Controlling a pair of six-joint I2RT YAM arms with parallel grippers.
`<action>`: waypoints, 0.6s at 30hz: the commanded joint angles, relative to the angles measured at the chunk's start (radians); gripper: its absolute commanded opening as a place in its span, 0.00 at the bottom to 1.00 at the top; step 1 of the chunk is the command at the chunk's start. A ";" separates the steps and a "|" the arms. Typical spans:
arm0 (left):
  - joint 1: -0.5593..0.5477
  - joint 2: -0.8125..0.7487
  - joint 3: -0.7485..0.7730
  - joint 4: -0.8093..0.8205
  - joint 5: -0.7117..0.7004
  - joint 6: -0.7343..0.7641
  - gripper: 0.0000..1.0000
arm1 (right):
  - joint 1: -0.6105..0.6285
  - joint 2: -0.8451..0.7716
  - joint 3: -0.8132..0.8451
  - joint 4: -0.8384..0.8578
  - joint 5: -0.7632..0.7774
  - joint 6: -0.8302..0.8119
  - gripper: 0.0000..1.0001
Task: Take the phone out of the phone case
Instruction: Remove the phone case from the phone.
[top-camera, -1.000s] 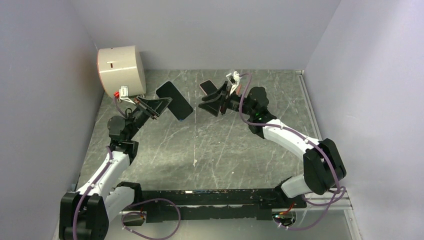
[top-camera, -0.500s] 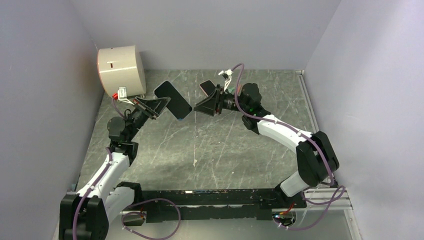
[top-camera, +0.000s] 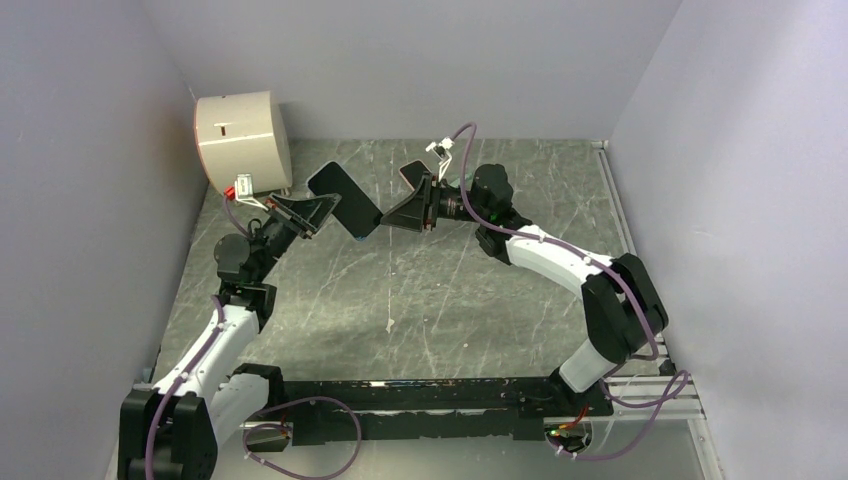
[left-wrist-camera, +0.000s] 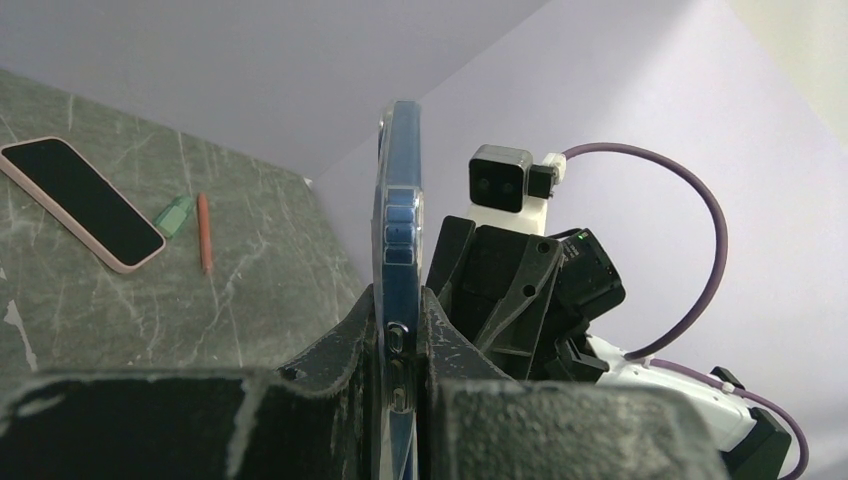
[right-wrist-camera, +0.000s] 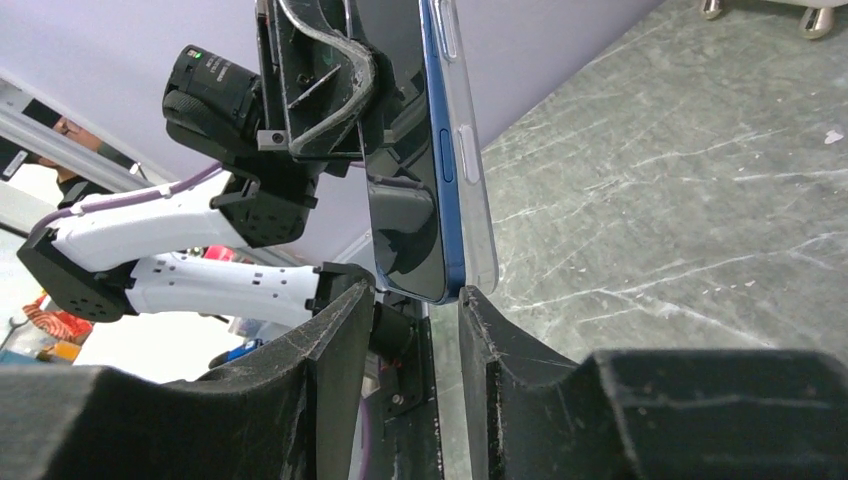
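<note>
Above the table (top-camera: 430, 300), the left gripper (left-wrist-camera: 398, 325) pinches the cased phone (top-camera: 345, 200) on edge. The right gripper (right-wrist-camera: 415, 300), jaws spread, straddles its free end. The clear case (right-wrist-camera: 480, 190) is not yet off.

left end effector (top-camera: 328, 212) gripping phone (top-camera: 348, 196), right end effector (top-camera: 386, 218) at its corner

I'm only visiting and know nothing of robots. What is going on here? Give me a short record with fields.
Left hand: shut on cased phone, held edge-up above the table
Right hand: open, fingers either side of that phone's free end
Case: clear, not yet off
Table: second phone lying flat, pen beside it
</note>
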 joint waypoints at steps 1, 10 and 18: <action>0.004 -0.016 0.010 0.100 -0.007 -0.020 0.02 | 0.005 0.009 0.047 0.067 -0.032 0.030 0.40; 0.003 0.010 0.008 0.177 0.023 -0.076 0.02 | 0.011 0.046 0.066 0.118 -0.044 0.072 0.39; 0.002 0.019 0.003 0.223 0.041 -0.120 0.03 | 0.018 0.078 0.098 0.163 -0.045 0.096 0.38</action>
